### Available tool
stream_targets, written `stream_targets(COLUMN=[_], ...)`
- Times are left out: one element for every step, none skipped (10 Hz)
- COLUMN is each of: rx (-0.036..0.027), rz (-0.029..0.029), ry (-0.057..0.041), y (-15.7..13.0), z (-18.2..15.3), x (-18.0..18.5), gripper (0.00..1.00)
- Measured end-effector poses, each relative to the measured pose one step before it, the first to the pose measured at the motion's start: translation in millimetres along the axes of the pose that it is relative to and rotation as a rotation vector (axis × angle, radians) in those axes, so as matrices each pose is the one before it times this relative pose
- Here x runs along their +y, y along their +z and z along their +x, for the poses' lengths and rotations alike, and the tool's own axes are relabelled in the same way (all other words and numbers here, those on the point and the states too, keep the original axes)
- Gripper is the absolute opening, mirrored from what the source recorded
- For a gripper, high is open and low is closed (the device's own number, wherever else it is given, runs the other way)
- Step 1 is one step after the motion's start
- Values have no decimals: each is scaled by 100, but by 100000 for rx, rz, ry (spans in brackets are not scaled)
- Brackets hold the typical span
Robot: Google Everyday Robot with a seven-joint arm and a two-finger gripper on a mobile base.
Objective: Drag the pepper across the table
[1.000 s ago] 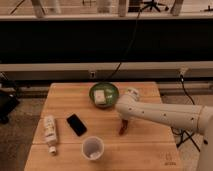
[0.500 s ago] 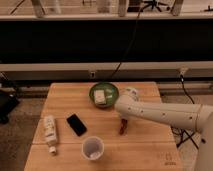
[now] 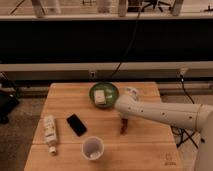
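The pepper (image 3: 122, 128) is a small dark red shape held in my gripper over the light wooden table (image 3: 65, 102), right of centre. My white arm reaches in from the right, and my gripper (image 3: 123, 120) is closed on the pepper's upper end. The arm's end hides the fingers and part of the pepper.
A green bowl (image 3: 104, 93) with a white item stands just behind the gripper. A flat black phone (image 3: 76, 124) lies left of centre, a white cup (image 3: 92, 148) near the front edge, and a white bottle (image 3: 49, 133) along the left side. Cables hang off the table's right.
The arm's end is in nearly the same place, and so is the pepper under it.
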Motion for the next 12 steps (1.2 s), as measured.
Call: stream_targets(rx=[237, 174, 97, 129, 131, 148, 116, 243, 229, 123, 156, 212], rz=[81, 63, 29, 26, 117, 160, 8, 64, 145, -41, 49, 179], ry=[-938, -1375, -824, -878, -1465, -1104, -901, -1648, -1285, -1206, -1661, -1678], y=[-26, 15, 9, 10, 45, 24, 20, -2, -23, 36, 38, 16], z=[127, 128, 82, 95, -6, 41, 72, 159, 123, 69, 71, 91], x=[-25, -3, 44, 19, -10, 76, 75, -22, -67, 130, 73, -83], gripper=[3, 3, 3, 3, 3, 3, 3, 3, 3, 3, 3, 3])
